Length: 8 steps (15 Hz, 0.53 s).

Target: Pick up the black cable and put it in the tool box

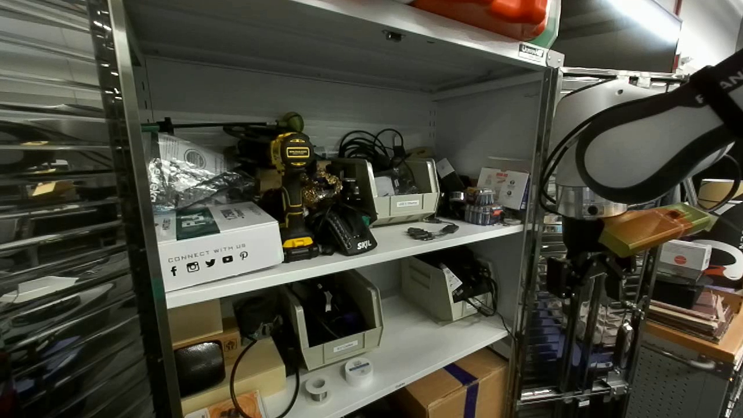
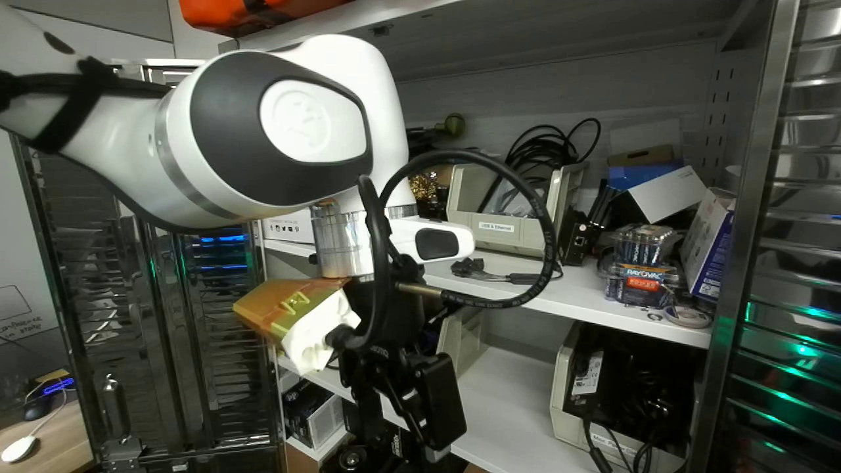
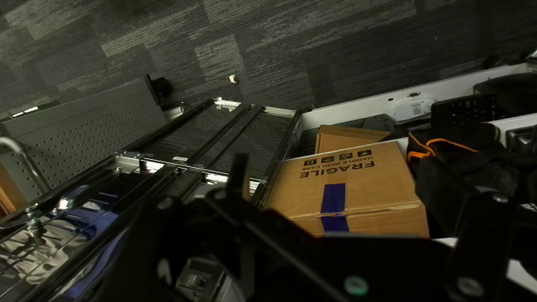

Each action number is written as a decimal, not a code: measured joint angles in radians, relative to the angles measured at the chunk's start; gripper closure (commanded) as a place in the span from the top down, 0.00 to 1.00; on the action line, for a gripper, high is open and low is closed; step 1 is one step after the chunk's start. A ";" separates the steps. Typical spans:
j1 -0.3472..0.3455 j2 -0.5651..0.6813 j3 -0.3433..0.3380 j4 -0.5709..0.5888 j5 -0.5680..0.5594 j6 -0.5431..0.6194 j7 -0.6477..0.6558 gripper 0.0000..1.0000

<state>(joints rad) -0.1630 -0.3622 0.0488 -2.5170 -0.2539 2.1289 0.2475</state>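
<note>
Arm [image 2: 289,125] is hanging outside the storage space. Headroom under the upper board [image 1: 278,40] is looking limited: entering too high could be ending in contact. Desk [image 1: 392,235], a white shelf board, is presenting its front edge; entering too low could be striking that. Grey bin [image 2: 493,243], labelled "USB & Ethernet", is standing on it; I am taking this as the tool box. It is looking fairly full, so a careless release could be leaving an end over the rim. Black hose loop [image 2: 549,240] is bowing out beside the hand [image 1: 586,281] and could be snagging the bin. The hand is hanging released, fingers [image 2: 441,397] standing apart, nothing held; the wrist view is showing a cardboard box [image 3: 356,172], not the desk top, so aiming could be suffering. Battery packs [image 2: 640,284] are sitting in the working area; a wide approach could be knocking them. Black cable [image 1: 428,234] is lying on the desk just in front of the bin, low and thin: fingers could be passing over it or scraping the board. Its long axis is running roughly parallel to the front edge, bunched end pointing toward the drill [image 1: 293,191], slimmer end toward the battery packs. A thin tail is curving behind the slim end.
</note>
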 measured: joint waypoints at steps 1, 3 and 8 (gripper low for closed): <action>0.000 0.000 0.000 0.000 0.000 0.000 0.000 1.00; 0.003 0.002 -0.004 -0.003 0.000 0.000 0.001 1.00; 0.014 0.049 -0.003 0.061 0.000 0.000 0.027 1.00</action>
<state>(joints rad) -0.1486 -0.3127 0.0455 -2.4556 -0.2539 2.1290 0.2743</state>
